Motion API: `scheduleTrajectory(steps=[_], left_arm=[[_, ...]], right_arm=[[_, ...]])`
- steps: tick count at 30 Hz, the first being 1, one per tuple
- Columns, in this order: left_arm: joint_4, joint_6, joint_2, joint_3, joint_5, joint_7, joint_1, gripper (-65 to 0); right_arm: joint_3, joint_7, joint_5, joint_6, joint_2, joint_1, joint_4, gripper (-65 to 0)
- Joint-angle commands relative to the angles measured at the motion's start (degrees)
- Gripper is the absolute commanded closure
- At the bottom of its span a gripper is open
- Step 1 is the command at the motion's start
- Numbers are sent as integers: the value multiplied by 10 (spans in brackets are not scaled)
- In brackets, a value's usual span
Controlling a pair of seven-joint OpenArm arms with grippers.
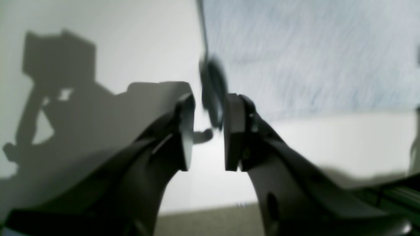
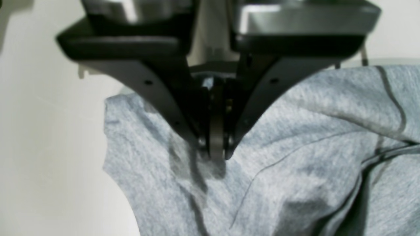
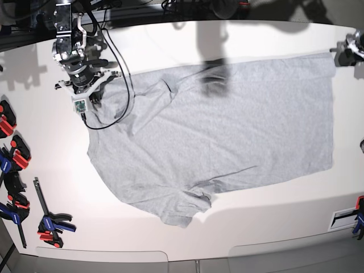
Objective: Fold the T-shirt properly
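Note:
The light grey T-shirt (image 3: 227, 131) lies spread, plain side up, on the white table (image 3: 273, 227); one sleeve is bunched at the front (image 3: 182, 207). At the shirt's far-left shoulder my right gripper (image 3: 91, 95) is held raised, and in its wrist view it is shut (image 2: 216, 154) on a pinch of the T-shirt (image 2: 295, 137), with creases running out from the grip. My left gripper (image 3: 341, 57) is at the shirt's far-right corner. Its wrist view shows it open (image 1: 209, 124) with a bare gap between the pads, and the T-shirt (image 1: 311, 59) lies beyond them.
Several red, blue and black clamps (image 3: 11, 148) lie along the table's left edge, one more (image 3: 51, 222) nearer the front. A black cable (image 3: 116, 68) loops over the shirt's left shoulder. Another clamp (image 3: 357, 219) sits at the right edge.

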Motion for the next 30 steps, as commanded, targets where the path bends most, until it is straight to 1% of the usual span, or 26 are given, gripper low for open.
scheduleTrajectory(steps=[1,4,8,10,12,14,26,29,30], left_arm=[[8,-3,-10,-6,-14,-10,5,-119],[8,-3,10,-6,-18,-13,8,-83],[8,-3,33,-6,-15,-30,8,-85],[8,-3,38,-6,-12,-35,8,-101],[8,-3,40,-6,-12,-41,7,-135],[8,-3,41,-6,-12,-49,7,-151],[8,-3,43,-6,-12,-68,0,-150],[8,-3,43,-6,-13,-68,-3,-124],[8,-3,43,-6,-14,-69,-3,-124]], right_arm=[[2,-41,-18,-9,5,-7,-3,0],[2,-41,-18,-9,5,-7,-3,0],[2,-41,-18,-9,5,-7,-3,0],[2,-41,-18,-9,5,-7,-3,0],[2,-41,-18,-9,5,-7,-3,0],[2,-41,-18,-9,5,-7,-3,0],[2,-40,-18,-9,5,-6,-3,0],[2,-40,-18,-9,5,-7,-3,0],[2,-40,-18,-9,5,-7,-3,0]])
